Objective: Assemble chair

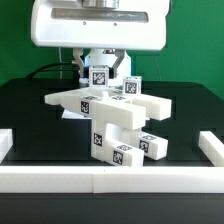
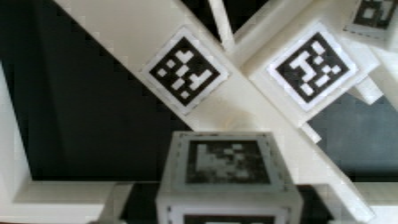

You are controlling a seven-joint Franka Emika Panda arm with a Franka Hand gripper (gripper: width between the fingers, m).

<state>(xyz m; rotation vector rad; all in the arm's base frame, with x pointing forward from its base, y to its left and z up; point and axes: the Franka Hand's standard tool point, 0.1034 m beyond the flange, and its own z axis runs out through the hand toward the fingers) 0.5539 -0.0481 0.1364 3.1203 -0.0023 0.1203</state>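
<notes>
In the exterior view, the fingers (image 1: 103, 72) are visible above the chair, partly open; whether they pinch a block is unclear. The chair, stacked chunky white tagged blocks, stands mid-worktop (image 1: 30, 105) between border rails (image 1: 110, 179).

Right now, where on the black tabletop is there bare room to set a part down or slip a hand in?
Bare black table lies on the exterior view's left, between the chair and the left rail. A matching patch lies on that view's right before the right rail. Crowded: centre, under the gripper, and along the front rail.
</notes>
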